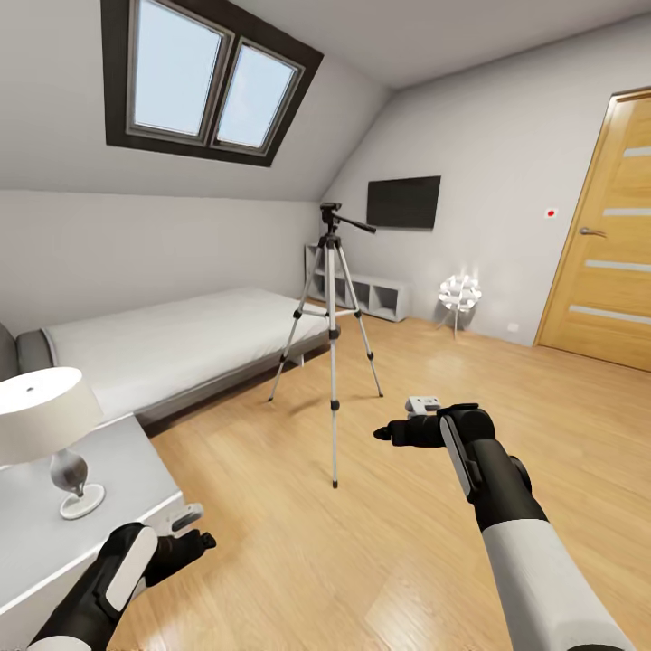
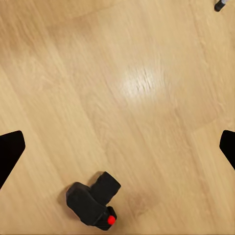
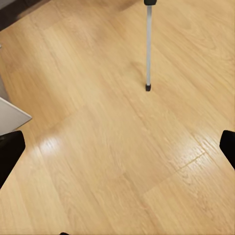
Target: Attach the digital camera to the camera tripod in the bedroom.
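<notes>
Left gripper: lowest and nearest in the head view, beside the white nightstand. In the left wrist view its two dark fingertips sit at opposite edges of the picture, spread wide, with bare floor between them — it holds nothing.

Digital camera: lying on the light wood floor in the left wrist view, black, lens stub out to one side, red dot on its body. It lies off the line between the fingertips, touching neither of them.

Nightstand: carries a table lamp with a white shade and a round silvery base.

Right gripper: held out over the floor at mid-height in the head view, pointing toward the robot's left. In the right wrist view its fingertips stand far apart at the picture's edges, nothing gripped — only floorboards between.

Camera tripod: upright on the floor just beyond the right gripper, three thin silver legs spread, black head on top with the pan handle sticking out to the right. One leg and its black foot show in the right wrist view.

Bed: low, grey, against the wall to the left of the tripod.

Far wall: a low white shelf unit, a dark TV above it, a small white spiky lamp on the floor.

Door: wooden, at the right.

Skylight: dark-framed, in the sloped wall over the bed.
</notes>
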